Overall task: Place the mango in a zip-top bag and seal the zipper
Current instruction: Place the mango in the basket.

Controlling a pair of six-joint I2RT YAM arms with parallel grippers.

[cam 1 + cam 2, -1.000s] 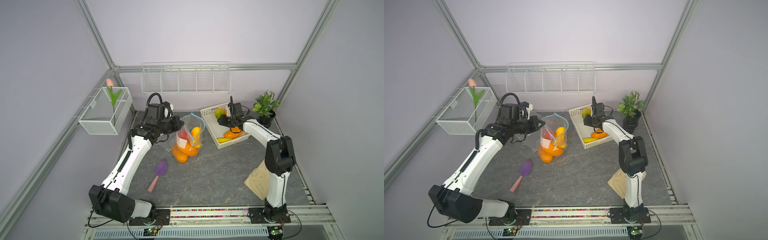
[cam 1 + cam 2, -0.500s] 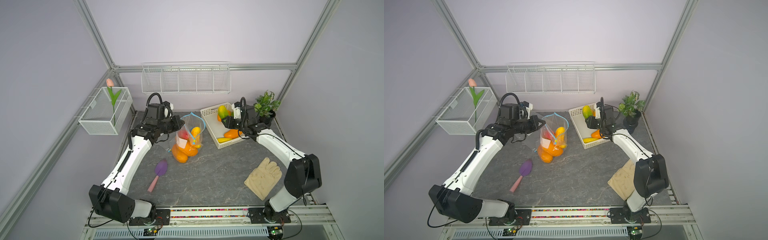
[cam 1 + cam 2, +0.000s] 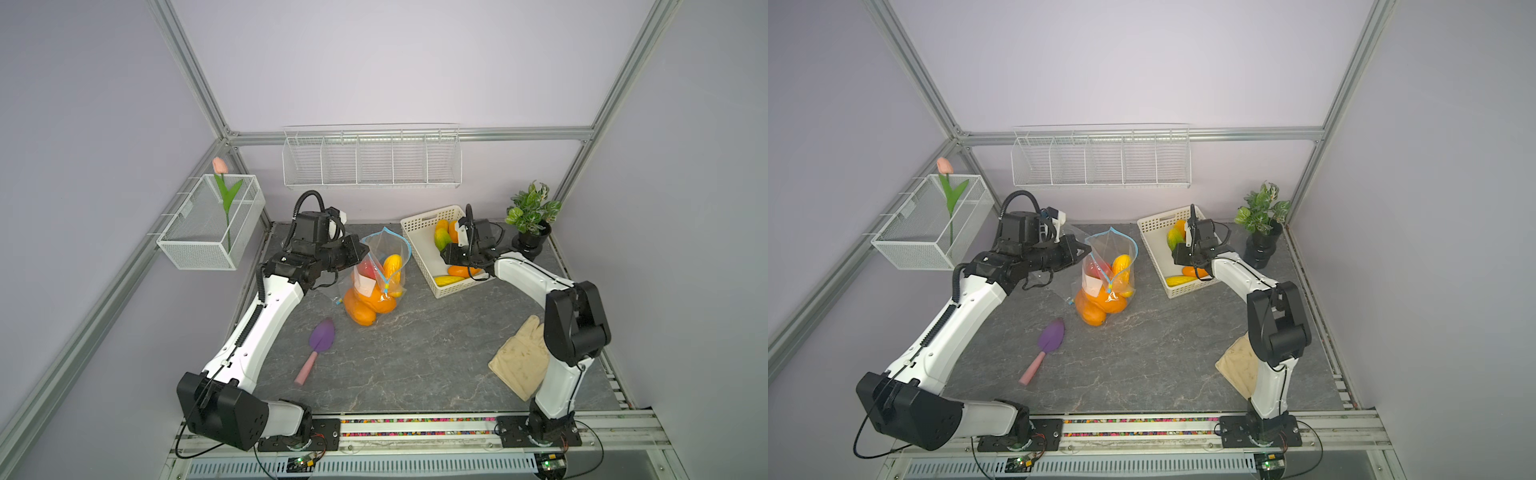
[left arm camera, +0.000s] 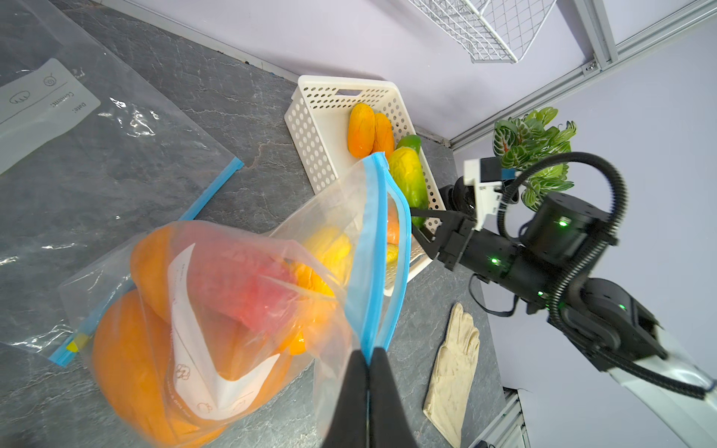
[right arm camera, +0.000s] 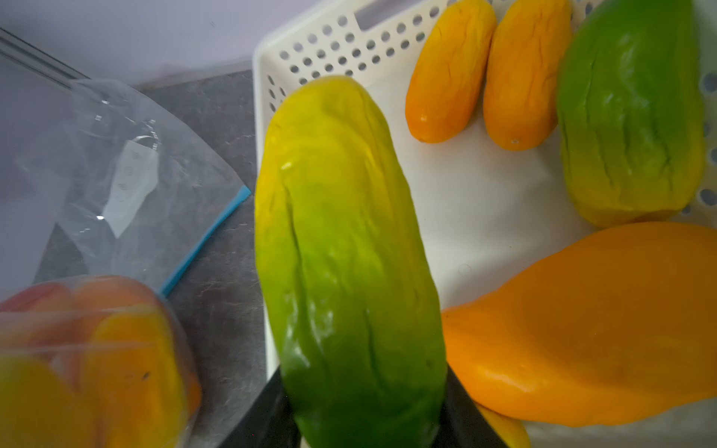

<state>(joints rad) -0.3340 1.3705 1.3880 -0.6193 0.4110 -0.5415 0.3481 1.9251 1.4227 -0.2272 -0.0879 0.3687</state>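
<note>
Your right gripper [image 5: 364,419] clamps the mango [image 5: 341,252], left gripper [image 4: 368,372] pinches the bag [image 4: 232,291] rim; that narrow mouth could snag it

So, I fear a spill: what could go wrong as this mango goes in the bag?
The bag is already crowded with fruit, so the mango may catch on its rim. The left gripper pinches just one spot of the zipper edge; a push could pull it free. The right gripper holds the mango by one end; it might slip.
</note>
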